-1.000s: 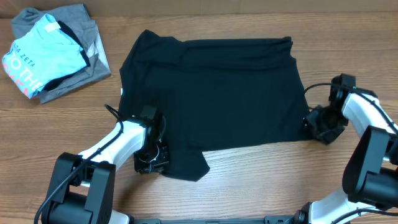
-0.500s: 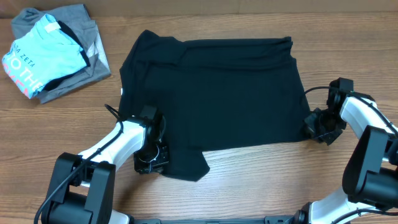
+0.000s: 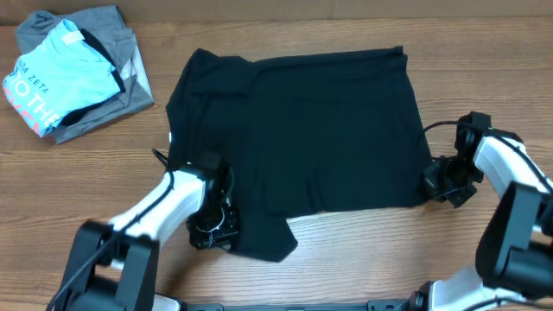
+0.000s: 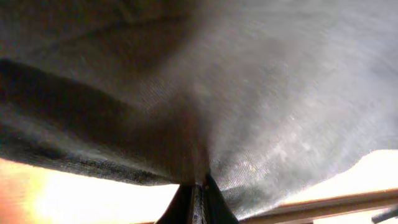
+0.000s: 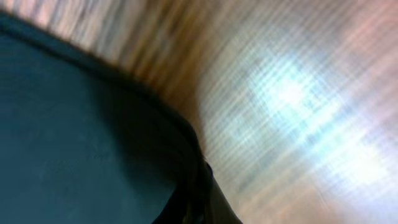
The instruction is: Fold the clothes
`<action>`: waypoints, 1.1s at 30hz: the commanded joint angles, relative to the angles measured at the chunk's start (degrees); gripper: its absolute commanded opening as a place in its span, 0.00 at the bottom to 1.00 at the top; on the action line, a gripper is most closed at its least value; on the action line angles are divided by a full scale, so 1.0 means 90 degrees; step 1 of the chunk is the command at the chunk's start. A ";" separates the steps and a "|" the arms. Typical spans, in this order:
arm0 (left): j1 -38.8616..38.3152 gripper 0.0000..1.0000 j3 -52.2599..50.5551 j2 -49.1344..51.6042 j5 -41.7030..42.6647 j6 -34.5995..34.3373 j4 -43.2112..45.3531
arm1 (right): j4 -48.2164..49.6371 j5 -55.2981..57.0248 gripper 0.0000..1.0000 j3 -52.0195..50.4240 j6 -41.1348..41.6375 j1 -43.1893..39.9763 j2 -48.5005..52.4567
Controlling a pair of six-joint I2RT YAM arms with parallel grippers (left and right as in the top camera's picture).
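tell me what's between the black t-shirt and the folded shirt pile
Only bare wooden table: the overhead view shows a gap between the black t-shirt and the folded shirt pile, with nothing lying in it.

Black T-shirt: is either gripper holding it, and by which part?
Both appear shut on the black T-shirt. The left gripper pinches its near left edge beside the sleeve flap, and the right gripper pinches its near right corner.

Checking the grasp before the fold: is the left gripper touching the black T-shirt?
Touching. The left wrist view shows the black T-shirt fabric gathered into a pinch between the fingers of the left gripper.
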 commanded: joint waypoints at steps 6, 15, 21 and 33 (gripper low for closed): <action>-0.1005 0.04 -0.0024 -0.2297 0.0036 -0.1110 -0.0651 | -0.0945 0.0097 0.04 0.0000 0.0352 -0.0007 -0.2210; -0.1173 0.04 0.0034 -0.4204 -0.0493 -0.1858 -0.1443 | -0.1200 0.0102 0.04 0.0000 0.0413 -0.0015 -0.3980; -0.1171 0.04 0.0527 -0.4398 -0.1530 -0.2084 -0.1309 | -0.0551 0.0097 0.04 0.0002 0.0420 -0.0015 -0.4070; -0.1154 0.04 0.0695 -0.3721 -0.3024 -0.1345 0.0525 | 0.0967 -0.0403 0.04 0.0000 0.0435 -0.0007 -0.3308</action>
